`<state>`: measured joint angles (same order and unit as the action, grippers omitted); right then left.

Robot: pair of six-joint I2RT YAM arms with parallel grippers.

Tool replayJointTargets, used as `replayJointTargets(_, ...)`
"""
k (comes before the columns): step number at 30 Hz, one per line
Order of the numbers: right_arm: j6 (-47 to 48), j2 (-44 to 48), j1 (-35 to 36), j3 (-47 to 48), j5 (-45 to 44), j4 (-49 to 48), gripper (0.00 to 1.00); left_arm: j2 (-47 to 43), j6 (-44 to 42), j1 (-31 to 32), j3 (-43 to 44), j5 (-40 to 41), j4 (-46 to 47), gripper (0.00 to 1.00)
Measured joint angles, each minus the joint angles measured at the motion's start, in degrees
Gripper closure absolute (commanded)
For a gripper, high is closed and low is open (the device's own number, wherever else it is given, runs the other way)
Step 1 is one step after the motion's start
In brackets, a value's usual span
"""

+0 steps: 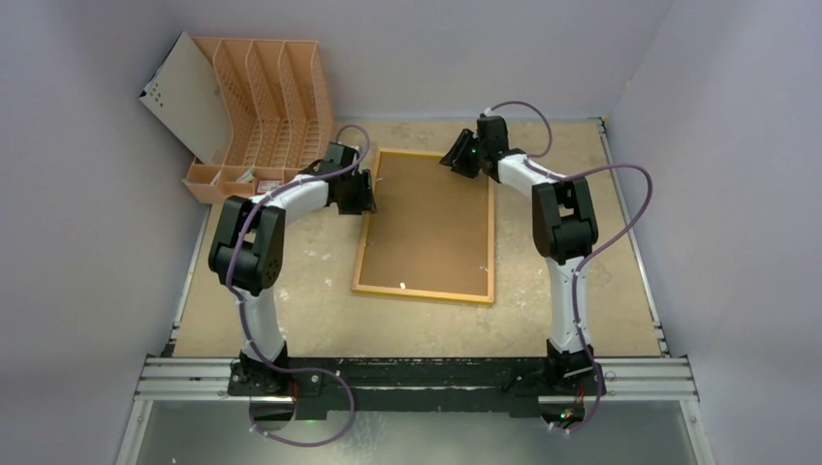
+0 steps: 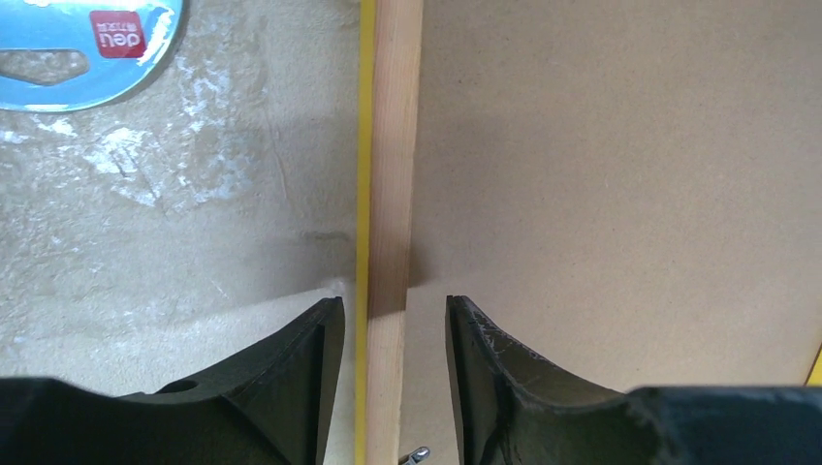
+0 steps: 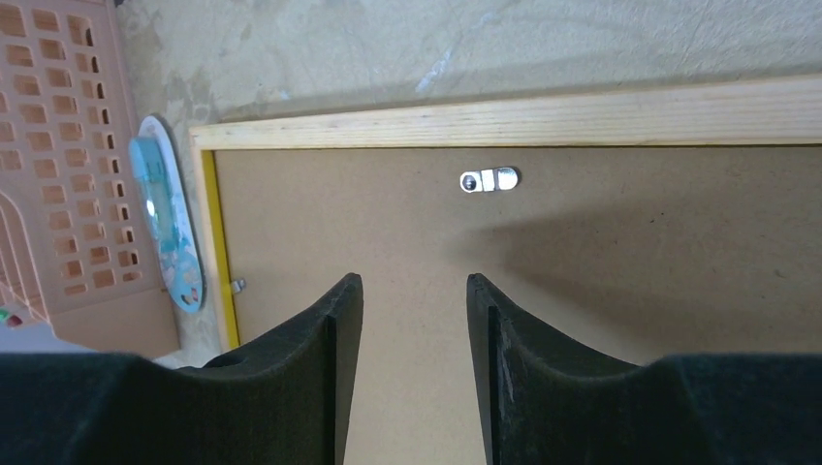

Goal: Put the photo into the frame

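The frame [image 1: 425, 293]: rectangular, pale wood edging, yellow rim.

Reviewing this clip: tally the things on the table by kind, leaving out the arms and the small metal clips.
Picture frame: 1
Brown backing board: 1
Orange file rack: 1
White sheet leaning on the rack: 1
Blue deli-labelled disc: 1
Total: 5

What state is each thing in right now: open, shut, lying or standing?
frame, lying face down on the table
backing board, seated in the frame's back
left tool, open, astride the frame's left edge
right tool, open, over the backing board
file rack, apart from the frame
photo, not in view
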<state>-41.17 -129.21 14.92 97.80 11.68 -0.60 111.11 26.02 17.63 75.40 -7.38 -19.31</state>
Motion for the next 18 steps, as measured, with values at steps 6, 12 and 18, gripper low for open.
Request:
replayJointTargets(6,-1.49,-2.51,0.13,-0.07,-0.11,-2.47,0.55,0.0,-0.11,-0.02,-0.81,-2.23,1.77,0.61)
replayJointTargets(12,-1.46,-3.72,0.13,1.11,-0.22,-3.39,0.55,0.0,-0.11,-0.33,-1.81,-3.13,2.16,0.61)
replayJointTargets(18,-1.03,-3.72,0.13,1.11,-1.42,-3.45,0.56,0.0,-0.13,-0.33,-1.9,-3.17,2.16,0.62)
